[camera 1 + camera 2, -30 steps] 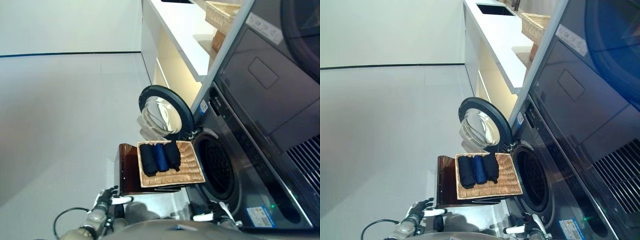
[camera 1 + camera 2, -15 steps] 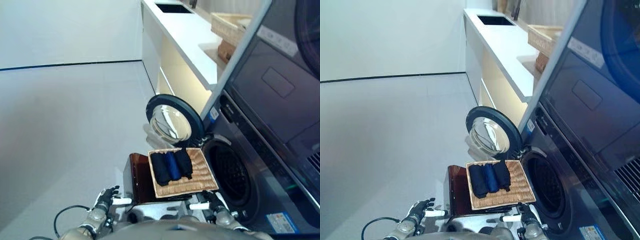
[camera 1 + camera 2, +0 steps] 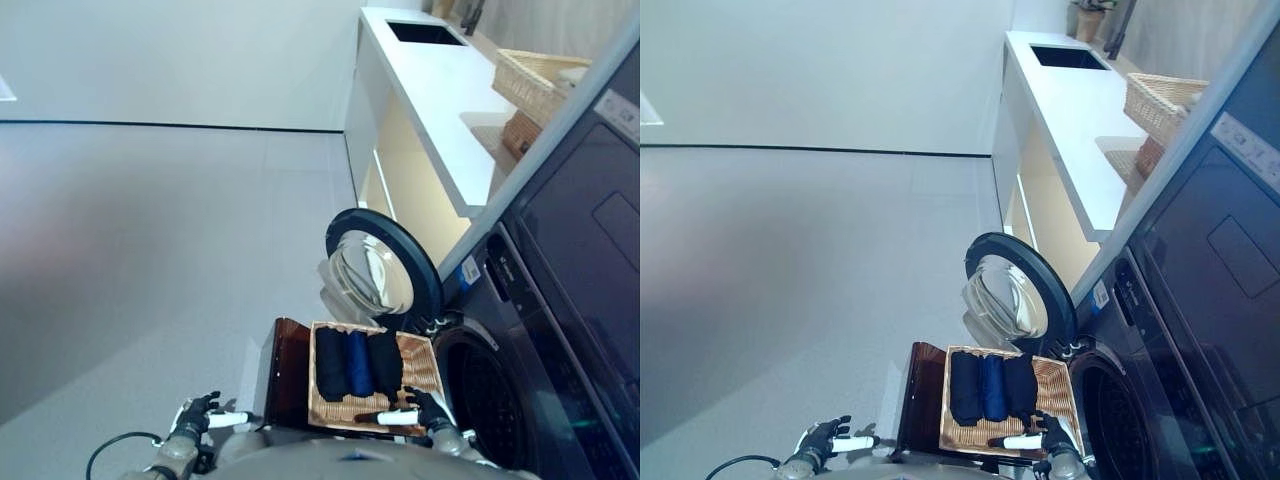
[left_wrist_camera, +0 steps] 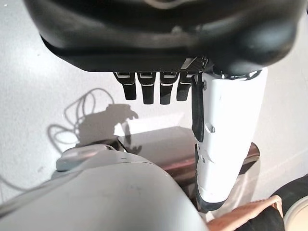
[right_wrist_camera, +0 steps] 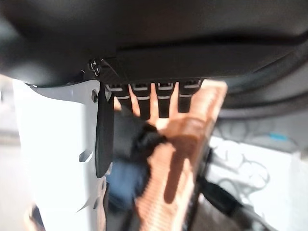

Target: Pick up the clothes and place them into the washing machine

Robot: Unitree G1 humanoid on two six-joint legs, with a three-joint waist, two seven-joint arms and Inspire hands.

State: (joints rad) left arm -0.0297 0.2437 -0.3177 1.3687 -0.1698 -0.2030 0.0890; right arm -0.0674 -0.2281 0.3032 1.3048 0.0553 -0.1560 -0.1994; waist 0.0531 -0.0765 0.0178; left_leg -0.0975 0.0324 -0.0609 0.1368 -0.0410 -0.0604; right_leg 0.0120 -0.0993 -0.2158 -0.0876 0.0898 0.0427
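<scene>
Rolled dark clothes, black [image 3: 330,362], blue [image 3: 359,362] and black [image 3: 385,362], lie side by side in the shallow wicker basket [image 3: 424,362]. The basket rests on the dark brown box [image 3: 286,372] beside the washing machine, whose drum [image 3: 490,412] is open, with the round door [image 3: 385,270] swung out. My right hand [image 3: 421,411] is open at the basket's near edge. In the right wrist view its fingers [image 5: 154,94] point over the basket [image 5: 192,130] and the black clothes [image 5: 130,139]. My left hand [image 3: 200,415] is open and empty, left of the box.
A white counter [image 3: 440,90] with a sink and wicker baskets [image 3: 540,72] runs behind the machine. A dark appliance front [image 3: 590,240] rises at the right. Grey floor [image 3: 150,250] spreads to the left.
The camera has swung, shifting the whole scene. My right hand has come over from beside the machine front to the basket's near edge. The clothes lie as before.
</scene>
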